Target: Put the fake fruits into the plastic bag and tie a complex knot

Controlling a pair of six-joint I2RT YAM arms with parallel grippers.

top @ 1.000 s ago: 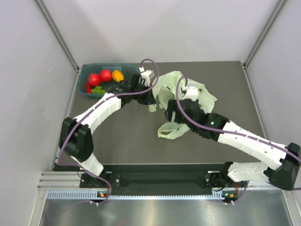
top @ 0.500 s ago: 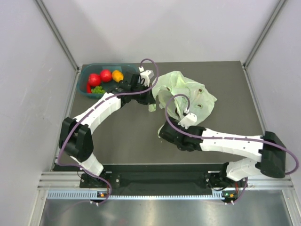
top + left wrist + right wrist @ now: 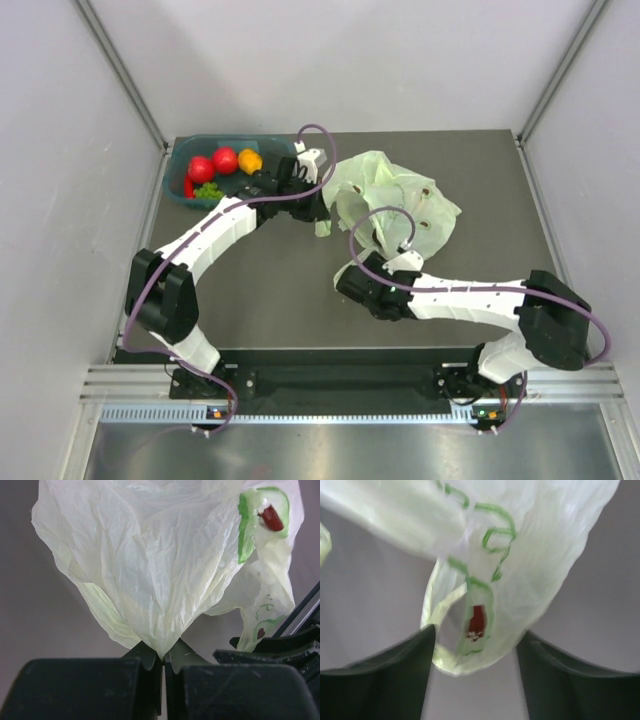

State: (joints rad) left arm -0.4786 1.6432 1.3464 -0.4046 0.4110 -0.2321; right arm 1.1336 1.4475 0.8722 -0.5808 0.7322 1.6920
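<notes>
- Jaws on the right gripper [image 3: 476, 632] stand wide apart. A loose fold of the plastic bag [image 3: 520, 555] hangs between them, brushing one finger but not clamped.
- The left gripper [image 3: 163, 662] is closed tight on a gathered point of the bag's edge and holds it up off the table [image 3: 270, 290].
- The bag lies at mid-table towards the back. The fake fruits [image 3: 222, 165] are all in the teal tub [image 3: 172, 180] at the far left, none bagged yet.
- Step in hand, as I judge it: opening the bag's mouth ahead of loading.
- To do it well, I would close the right fingers on one layer of film only, opposite the left pinch. I would then draw the two grips gently apart so the mouth gapes without tearing.
- The film is thin and slippery, so I would confirm the hold in the wrist view before pulling.
- Against the view a second ago, the right arm has folded back, its elbow now further in to the left. Its gripper has come nearer the table's front edge, over the bag's near flap.
- The left arm, the tub and the fruits sit as before.
</notes>
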